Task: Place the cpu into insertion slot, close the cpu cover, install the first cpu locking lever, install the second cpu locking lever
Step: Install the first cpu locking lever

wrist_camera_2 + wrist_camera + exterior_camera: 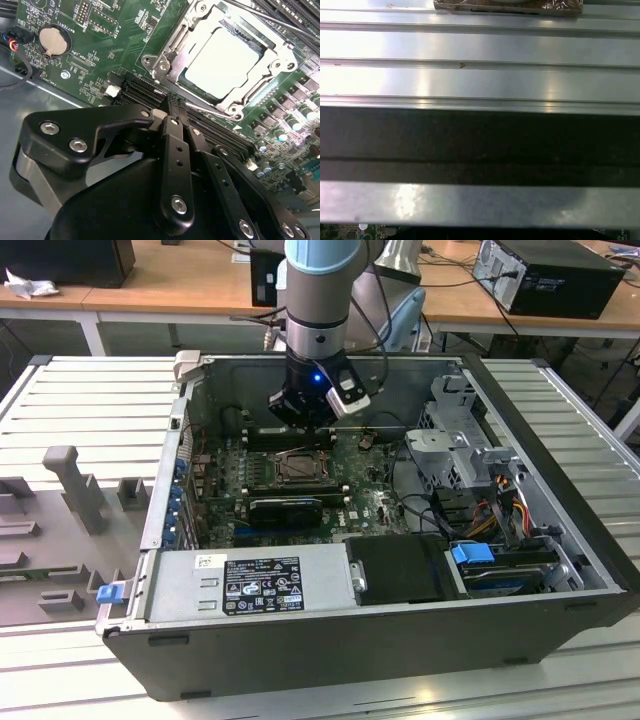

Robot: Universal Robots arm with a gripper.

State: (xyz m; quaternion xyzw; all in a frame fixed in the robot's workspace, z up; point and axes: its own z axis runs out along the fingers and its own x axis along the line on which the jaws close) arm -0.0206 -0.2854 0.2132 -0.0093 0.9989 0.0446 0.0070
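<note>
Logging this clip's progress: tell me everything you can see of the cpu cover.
The cpu cover is a thin, shiny silver metal frame with a square window. In the second wrist view it lies flat over the slot, closed, and the pale cpu shows through the window. Screws sit at the corners of the metal around it, and thin wire levers run along two sides. The hand is beside it over the black memory slots, not touching it. In the exterior view it sits mid-board, just in front of the hand.
</note>
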